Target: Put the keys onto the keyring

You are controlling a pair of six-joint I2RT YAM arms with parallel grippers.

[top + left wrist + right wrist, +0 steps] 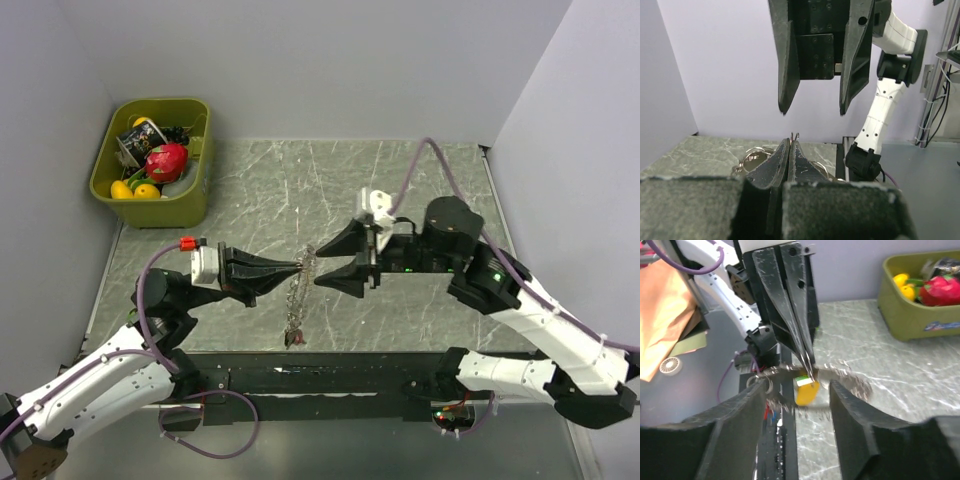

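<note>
left pincer [299, 267]: clamps keyring [296, 298] | right pincer [318, 266]: parted | bin label [942, 326]: blurred

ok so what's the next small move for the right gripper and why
Probably close the right gripper on the keyring. It is open and holds nothing, its fingers flank the keyring, and the shut left gripper carries that ring alone.

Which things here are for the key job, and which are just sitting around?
For the job:
- keyring, hanging from the tips of the left gripper, which is shut on it
- right gripper, open and facing the ring

Just lying about:
- green bin in the far left corner
- red and yellow fruit inside it
</note>
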